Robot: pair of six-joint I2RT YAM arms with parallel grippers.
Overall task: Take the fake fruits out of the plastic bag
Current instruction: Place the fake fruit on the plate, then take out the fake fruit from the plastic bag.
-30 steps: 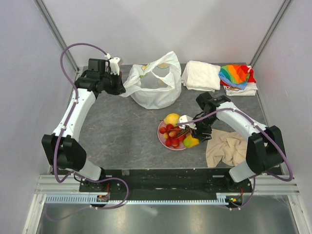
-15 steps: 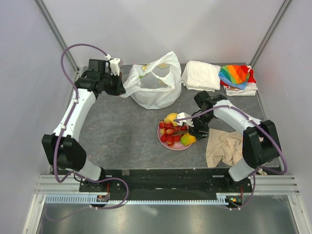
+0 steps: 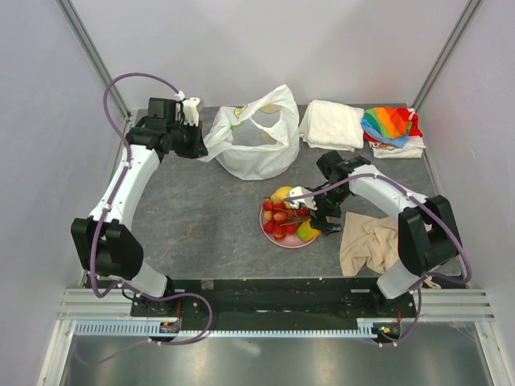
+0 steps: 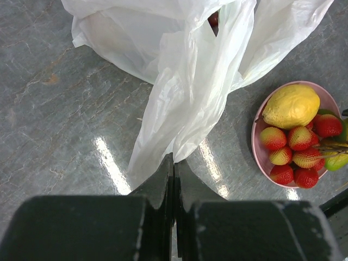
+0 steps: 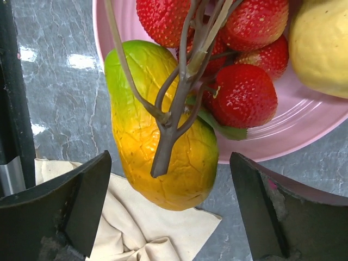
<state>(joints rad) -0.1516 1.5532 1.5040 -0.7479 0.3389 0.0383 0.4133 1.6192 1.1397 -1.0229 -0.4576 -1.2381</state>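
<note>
Left arm stretches far forward along the left side, elbow bent and wrist turned inward. Left gripper is clamped tight, its fingers pressed flat together on a pinch of the plastic bag. Right arm is folded in toward the centre, wrist angled down. Right gripper is low with its jaws spread wide, fingers well apart.

Legible text, labels, brands, numbers, signs: none in any view.
Plastic bag: small green print near one handle, seen from the top view, too faint and small to read.
</note>
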